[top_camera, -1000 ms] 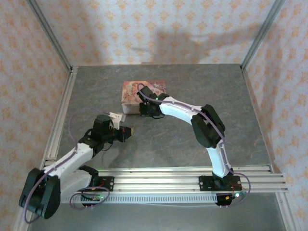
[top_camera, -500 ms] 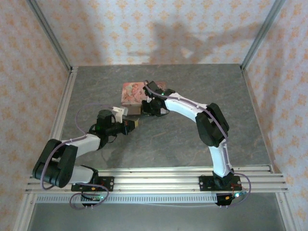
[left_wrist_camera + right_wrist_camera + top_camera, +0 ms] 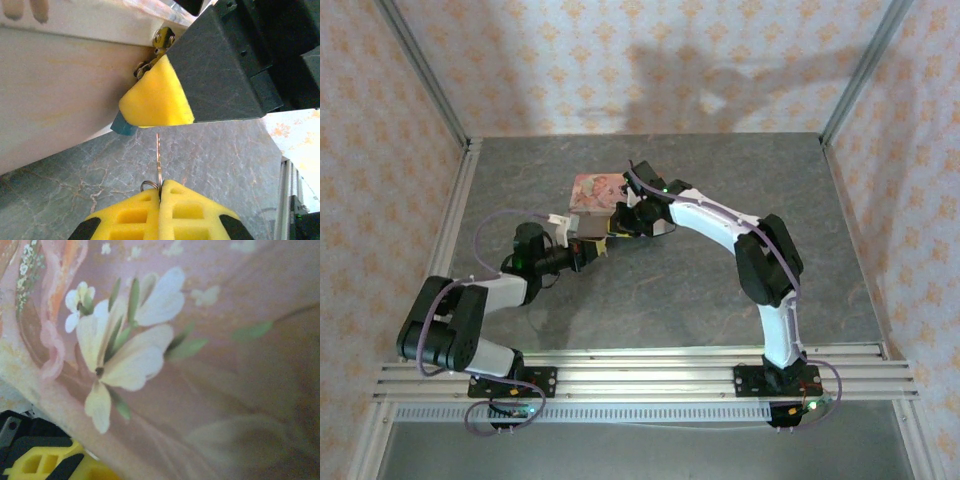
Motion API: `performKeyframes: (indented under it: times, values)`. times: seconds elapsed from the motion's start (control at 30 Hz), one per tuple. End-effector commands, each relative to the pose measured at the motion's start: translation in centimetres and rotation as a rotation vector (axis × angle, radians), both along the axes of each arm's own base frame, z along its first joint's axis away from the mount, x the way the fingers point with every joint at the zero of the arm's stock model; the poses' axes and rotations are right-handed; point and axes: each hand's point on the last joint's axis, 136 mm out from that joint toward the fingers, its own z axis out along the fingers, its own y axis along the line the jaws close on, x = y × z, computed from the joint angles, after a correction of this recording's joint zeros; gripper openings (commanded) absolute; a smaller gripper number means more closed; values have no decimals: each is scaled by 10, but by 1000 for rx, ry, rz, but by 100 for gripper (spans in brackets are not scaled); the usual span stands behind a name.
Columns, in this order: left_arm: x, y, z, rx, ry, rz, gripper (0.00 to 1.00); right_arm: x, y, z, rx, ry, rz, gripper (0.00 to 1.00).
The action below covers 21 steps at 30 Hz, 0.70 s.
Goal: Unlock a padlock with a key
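**Pinched Tight, Aimed at the Lock**

Gripped the key [image 3: 158,152] between the clenched yellow pads of the left gripper [image 3: 160,189], blade pointing up toward the padlock [image 3: 123,128]. Found that blue padlock against the pink tin's [image 3: 60,95] front wall, mostly covered by one pad of the right gripper [image 3: 616,225]. Could not tell that gripper's state.

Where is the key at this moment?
In the left wrist view, the key is at bottom centre, pinched in the left gripper, its tip pointing up, near the blue padlock beside the tin.

White arms [image 3: 705,218] — yellow, seemingly foam jaws
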Motion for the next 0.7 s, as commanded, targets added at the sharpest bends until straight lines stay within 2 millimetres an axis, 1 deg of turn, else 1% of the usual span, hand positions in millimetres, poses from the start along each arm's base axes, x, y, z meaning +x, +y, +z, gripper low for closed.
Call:
performKeyframes:
  times: [0.0, 0.13, 0.3, 0.47, 0.67]
  values:
    - [9, -6, 16, -60, -41, -45, 0, 5, 6, 31, 93, -39, 3, 0]
    - [14, -3, 9, -99, -16, -47, 0, 6, 5, 30, 104, -34, -4, 0]
    - [17, -2, 5, -97, -11, -50, 0, 6, 4, 30, 125, -17, -3, 0]
    - [19, 2, 4, -102, -15, -48, 0, 7, 3, 34, 148, -6, 1, 0]
    - [18, 0, -1, -95, -12, -69, 0, 5, 3, 41, 184, 12, 10, 0]
